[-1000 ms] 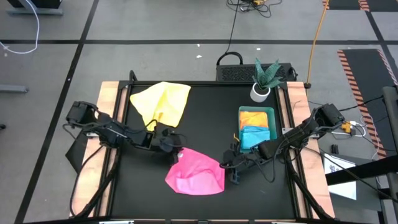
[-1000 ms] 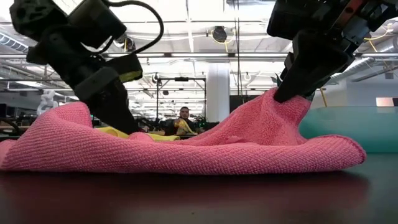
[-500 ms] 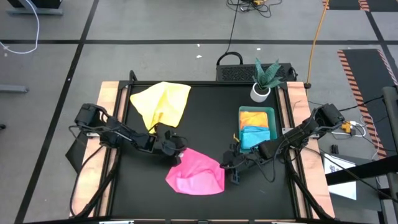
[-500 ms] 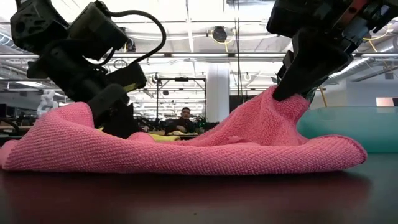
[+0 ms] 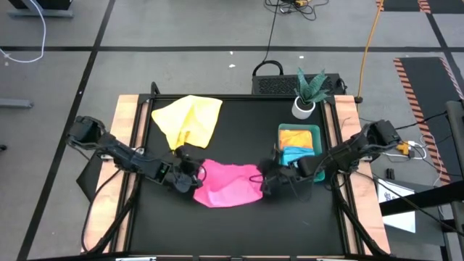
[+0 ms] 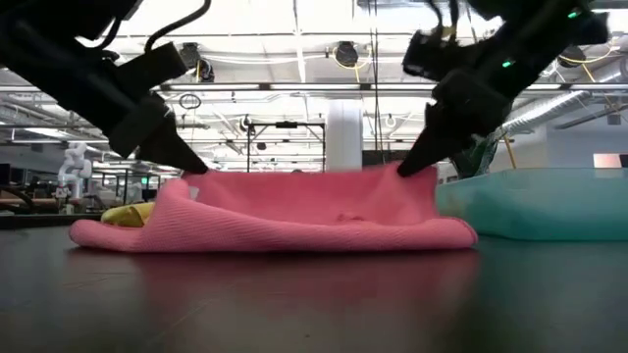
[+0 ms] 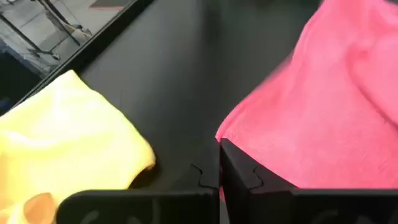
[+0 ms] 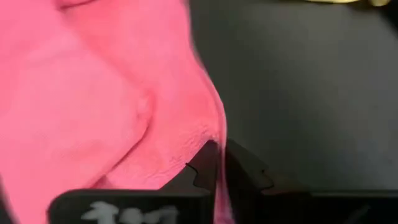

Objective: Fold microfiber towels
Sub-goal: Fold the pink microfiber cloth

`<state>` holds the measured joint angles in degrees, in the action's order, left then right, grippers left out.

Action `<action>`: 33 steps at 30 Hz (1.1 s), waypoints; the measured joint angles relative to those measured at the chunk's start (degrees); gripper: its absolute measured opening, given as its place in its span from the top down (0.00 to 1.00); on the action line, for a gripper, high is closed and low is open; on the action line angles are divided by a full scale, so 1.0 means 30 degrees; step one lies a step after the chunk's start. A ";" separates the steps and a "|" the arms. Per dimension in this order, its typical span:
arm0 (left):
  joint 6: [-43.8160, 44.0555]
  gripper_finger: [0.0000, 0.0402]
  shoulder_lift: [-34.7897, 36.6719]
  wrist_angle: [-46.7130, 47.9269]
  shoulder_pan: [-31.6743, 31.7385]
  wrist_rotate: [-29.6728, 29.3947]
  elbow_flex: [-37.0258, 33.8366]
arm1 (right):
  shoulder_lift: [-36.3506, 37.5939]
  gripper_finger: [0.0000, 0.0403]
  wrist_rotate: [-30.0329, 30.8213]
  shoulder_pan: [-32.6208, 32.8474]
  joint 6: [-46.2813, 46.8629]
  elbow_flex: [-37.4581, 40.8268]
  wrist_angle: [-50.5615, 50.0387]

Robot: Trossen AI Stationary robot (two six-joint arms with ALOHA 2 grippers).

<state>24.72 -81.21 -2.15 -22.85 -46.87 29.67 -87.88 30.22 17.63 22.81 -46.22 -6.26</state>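
Observation:
A pink microfiber towel point(image 5: 228, 185) lies mid-table, stretched between my two grippers. My left gripper point(image 5: 194, 178) is shut on its left corner and my right gripper point(image 5: 263, 180) is shut on its right corner. In the low view the held edge point(image 6: 294, 176) stands raised between my left gripper point(image 6: 191, 172) and my right gripper point(image 6: 404, 169). A yellow towel point(image 5: 190, 119) lies crumpled at the far left. Folded orange-yellow and light blue towels lie in the green tray point(image 5: 317, 145). My left gripper pinches the pink towel's left corner point(image 7: 233, 134) between its two fingers, slanting down from the table's left. The corner is lifted off the table and the towel's lower part point(image 6: 275, 235) rests on it. My right gripper pinches the towel's right corner point(image 8: 205, 134) between its two fingers, slanting down from the table's right. That corner point(image 6: 417, 181) is held up clear of the table. The edge running to the other gripper is nearly straight.
The green tray point(image 6: 530, 201) stands just right of the pink towel, close behind my right arm. A potted plant point(image 5: 308, 94) stands at the far right corner. Bare black tabletop point(image 5: 232, 225) lies toward the near edge.
My left gripper has taken hold of the towel's left corner and raised it. My right gripper has gone toward the far edge with its corner. The towel has been drawn toward the far edge and spread wider, its held edge now stretched between the two grippers.

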 joint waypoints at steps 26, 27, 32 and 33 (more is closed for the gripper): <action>0.5188 0.87 -0.0057 0.3591 0.2339 0.1179 -0.0736 | -0.1979 0.77 -0.5287 -0.0136 -0.0930 0.0029 0.6675; 0.4919 0.83 0.0091 0.3652 0.2511 0.1687 -0.0736 | -0.2489 0.77 -0.5684 -0.0100 -0.1032 0.0034 0.7363; 0.5391 0.68 0.1655 0.4676 0.3075 0.3104 -0.0736 | -0.4769 0.77 -0.5843 -0.0179 -0.0697 0.0032 0.9945; 0.5737 0.66 0.1962 0.4866 0.3089 0.3116 -0.0736 | -0.5063 0.77 -0.5490 -0.0239 -0.0357 0.0034 1.0039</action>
<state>41.93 -75.32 12.45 -13.58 -37.52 27.46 -103.06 13.75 16.91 21.74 -46.11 23.85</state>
